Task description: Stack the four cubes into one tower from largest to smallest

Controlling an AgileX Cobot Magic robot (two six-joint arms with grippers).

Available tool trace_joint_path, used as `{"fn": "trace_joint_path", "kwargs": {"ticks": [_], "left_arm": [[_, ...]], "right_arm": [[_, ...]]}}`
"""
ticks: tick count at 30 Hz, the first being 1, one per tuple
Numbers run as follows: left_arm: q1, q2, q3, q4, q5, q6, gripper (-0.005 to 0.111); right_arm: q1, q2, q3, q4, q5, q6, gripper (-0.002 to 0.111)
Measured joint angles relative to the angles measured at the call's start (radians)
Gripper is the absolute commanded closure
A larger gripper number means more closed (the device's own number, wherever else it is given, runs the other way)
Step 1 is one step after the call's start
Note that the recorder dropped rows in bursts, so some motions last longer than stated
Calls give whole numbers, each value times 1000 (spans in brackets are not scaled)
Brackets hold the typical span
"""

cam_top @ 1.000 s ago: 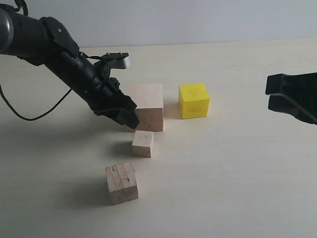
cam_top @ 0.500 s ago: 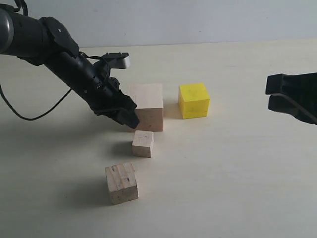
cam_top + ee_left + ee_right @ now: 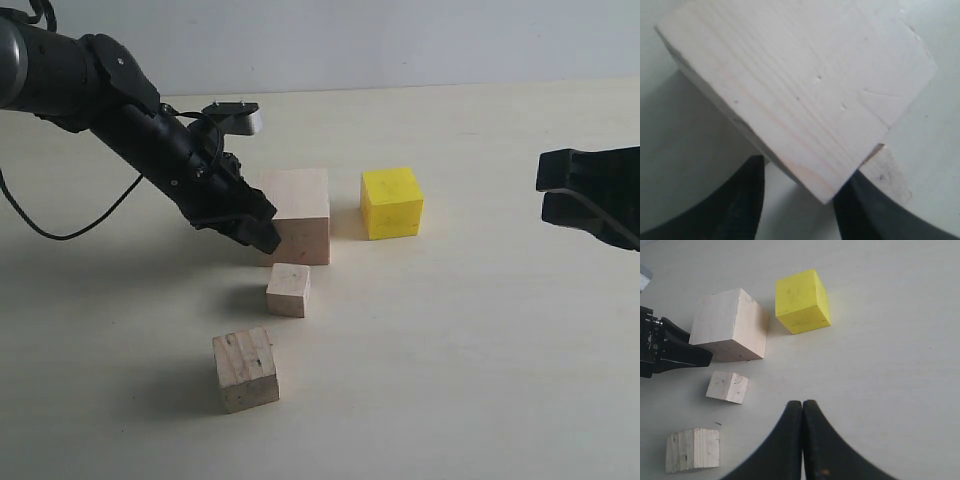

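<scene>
While my left gripper slants down from the upper left of the exterior view, its tip sits low at the left face of the large pale cube, which stands just left of the frame's centre; my left wrist camera shows my two dark fingers standing apart, with one corner of that cube poking into the gap between them; the block is wider than the gap and lies mostly ahead of my fingertips, and I cannot tell whether either finger actually presses on it; all four cubes stand separately on the pale table; the yellow cube is just right of the large one, with a narrow strip of table between them; the small cube lies just below the large cube in the frame, near it but apart; the medium cube, with its striped grain, sits further down and a little to the left, in the lower left-centre; my right gripper hangs at the far right edge of the exterior view at mid-height, well apart from every cube, its fingers pressed together along their length
</scene>
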Motion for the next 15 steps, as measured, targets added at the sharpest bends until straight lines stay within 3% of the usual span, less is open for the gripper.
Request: {"fn": "trace_joint_path", "kwargs": {"ticks": [15], "left_arm": [[0, 0, 0, 12, -6, 0, 63]], "right_arm": [[0, 0, 0, 2, 0, 0, 108]]}}
